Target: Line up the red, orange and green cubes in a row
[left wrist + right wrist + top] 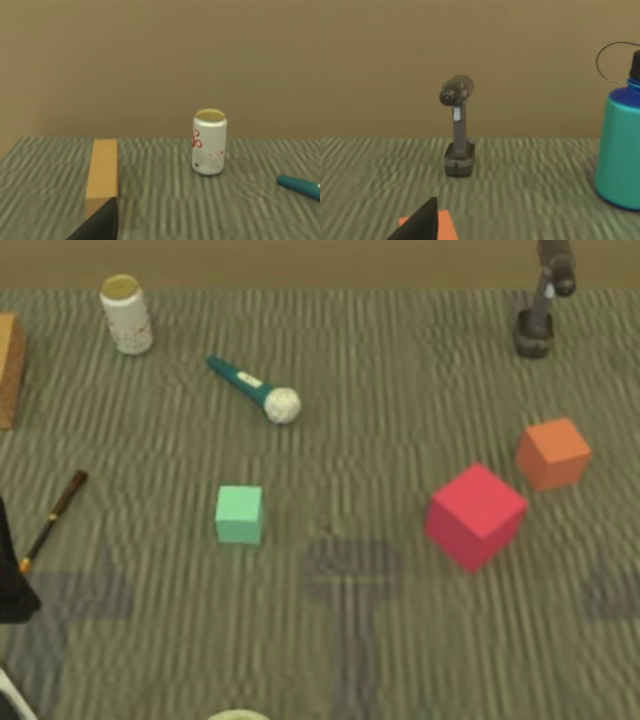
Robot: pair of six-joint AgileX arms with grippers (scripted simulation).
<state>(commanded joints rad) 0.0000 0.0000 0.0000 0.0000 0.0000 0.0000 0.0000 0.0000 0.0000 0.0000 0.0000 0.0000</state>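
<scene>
The red cube point(475, 515) sits right of the table's middle. Just behind it to the right lies the orange cube point(553, 453), which also shows low in the right wrist view as the orange cube point(447, 227), partly covered by a dark part of my right gripper point(420, 222). The small green cube point(239, 514) rests alone, left of centre. My left arm point(12, 580) stays at the table's left edge, far from all three cubes. A dark part of the left gripper point(97, 225) shows in front of a cork block. The right arm does not appear in the top view.
A tan cork block point(8, 370), a white can point(127, 315) and a teal microphone point(255, 390) lie at the back left. A thin brush point(55, 518) lies near the left arm. A grey drill point(540, 300) stands at the back right, with a blue bottle point(620, 150) near it.
</scene>
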